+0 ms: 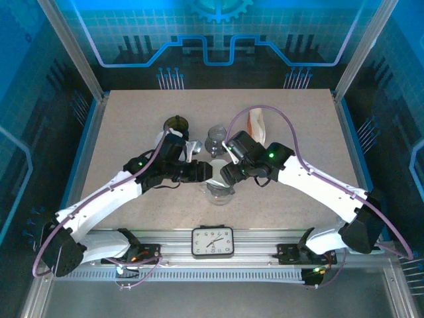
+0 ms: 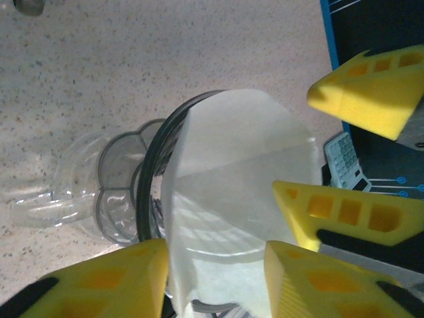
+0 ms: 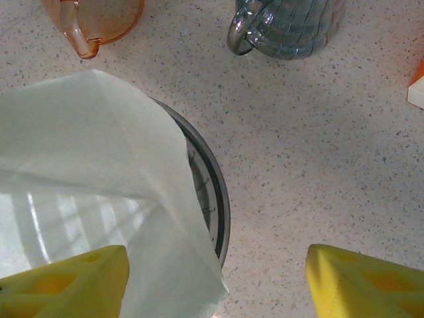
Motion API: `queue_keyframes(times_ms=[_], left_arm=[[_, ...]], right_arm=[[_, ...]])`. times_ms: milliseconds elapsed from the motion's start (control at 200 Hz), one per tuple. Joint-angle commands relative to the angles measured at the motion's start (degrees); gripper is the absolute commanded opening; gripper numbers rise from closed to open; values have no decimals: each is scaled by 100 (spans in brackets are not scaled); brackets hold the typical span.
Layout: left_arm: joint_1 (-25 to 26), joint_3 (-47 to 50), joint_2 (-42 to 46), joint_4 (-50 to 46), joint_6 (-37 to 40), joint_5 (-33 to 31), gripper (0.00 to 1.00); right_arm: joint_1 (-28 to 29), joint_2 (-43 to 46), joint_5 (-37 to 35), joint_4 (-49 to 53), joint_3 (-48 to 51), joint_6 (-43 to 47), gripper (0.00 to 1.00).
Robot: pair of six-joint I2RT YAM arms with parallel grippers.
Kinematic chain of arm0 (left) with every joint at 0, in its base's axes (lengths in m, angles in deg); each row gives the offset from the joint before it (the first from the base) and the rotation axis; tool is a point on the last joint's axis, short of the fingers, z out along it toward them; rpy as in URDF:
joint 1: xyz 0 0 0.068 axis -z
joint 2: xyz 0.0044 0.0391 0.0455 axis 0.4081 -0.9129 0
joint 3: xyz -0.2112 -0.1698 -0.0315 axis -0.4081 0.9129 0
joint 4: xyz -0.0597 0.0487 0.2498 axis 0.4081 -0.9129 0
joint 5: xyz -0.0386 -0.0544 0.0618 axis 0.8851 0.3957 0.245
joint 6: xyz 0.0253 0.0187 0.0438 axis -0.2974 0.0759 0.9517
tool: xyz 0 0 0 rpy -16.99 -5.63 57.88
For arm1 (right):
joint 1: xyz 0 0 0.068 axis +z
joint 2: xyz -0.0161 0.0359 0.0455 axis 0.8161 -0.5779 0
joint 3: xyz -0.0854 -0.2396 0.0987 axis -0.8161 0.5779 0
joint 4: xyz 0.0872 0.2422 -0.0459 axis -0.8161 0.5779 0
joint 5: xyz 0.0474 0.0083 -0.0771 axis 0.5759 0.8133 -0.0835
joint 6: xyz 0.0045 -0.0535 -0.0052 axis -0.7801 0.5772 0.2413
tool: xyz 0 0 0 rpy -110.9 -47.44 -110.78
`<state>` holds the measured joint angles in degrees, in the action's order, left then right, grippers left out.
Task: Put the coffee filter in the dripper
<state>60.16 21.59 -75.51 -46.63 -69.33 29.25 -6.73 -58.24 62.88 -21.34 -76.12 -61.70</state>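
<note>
The white paper coffee filter [image 2: 232, 185] stands opened as a cone in the mouth of the clear, dark-rimmed dripper [image 2: 147, 185], its upper part sticking out above the rim. My left gripper [image 2: 215, 281] has closed in on the filter's two sides, and the paper fills the gap between its yellow fingers. The right gripper [image 3: 215, 285] is open wide: one finger [image 3: 63, 281] lies against the filter [image 3: 86, 165], the other hangs over bare table beside the dripper [image 3: 215, 199]. From above, both grippers [image 1: 207, 172] [image 1: 224, 173] meet over the dripper [image 1: 220, 193] mid-table.
Behind the dripper stand a ribbed glass jug [image 3: 285, 23], an orange-tinted cup [image 3: 93, 16], a dark cup [image 1: 176, 124] and an orange packet [image 1: 257, 126]. A clear jug with a handle stands under the dripper. A clock [image 1: 212, 241] sits at the near edge.
</note>
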Motion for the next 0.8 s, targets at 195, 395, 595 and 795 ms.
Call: queue_keyframes(times_ms=[195, 395, 595, 795], left_arm=[[29, -307, -21, -737, 479, 213, 37], [31, -336, -85, -780, 556, 254, 37], [30, -327, -119, -717, 551, 217, 37], [31, -314, -147, -699, 554, 204, 37]], right_arm=[[-276, -116, 96, 115, -297, 54, 72], [-345, -295, 158, 111, -534, 144, 67], [-358, -268, 153, 72, -485, 135, 49], [-281, -208, 136, 35, -349, 143, 29]])
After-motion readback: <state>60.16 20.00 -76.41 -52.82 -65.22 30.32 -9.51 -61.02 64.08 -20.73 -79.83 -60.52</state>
